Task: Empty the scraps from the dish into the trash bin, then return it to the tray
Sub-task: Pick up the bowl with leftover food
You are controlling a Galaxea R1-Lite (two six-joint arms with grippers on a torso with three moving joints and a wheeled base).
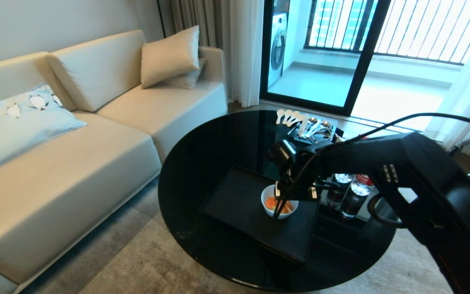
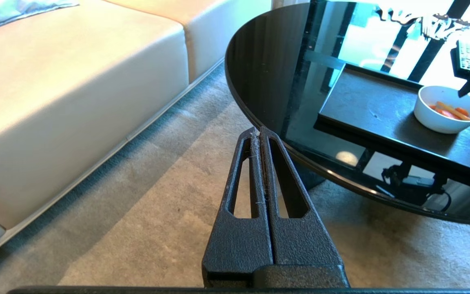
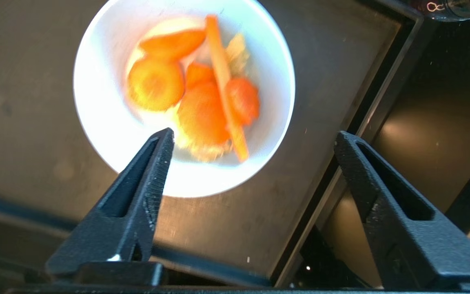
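Head view: dish [image 1: 279, 206] upright on tray [image 1: 235, 202]; R pincer [image 1: 278, 200] open above.

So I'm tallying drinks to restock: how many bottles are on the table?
2, side by side on the table just off the tray's right edge: one with a clear cap, one with a red cap. The right arm crosses there, so more may be hidden.

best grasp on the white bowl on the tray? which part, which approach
Pinch the rim of the bowl from above, one finger inside the wall, one outside. It sits upright on the tray, and the scraps lie mid-bowl, leaving the rim bare. The right gripper hangs open above it.
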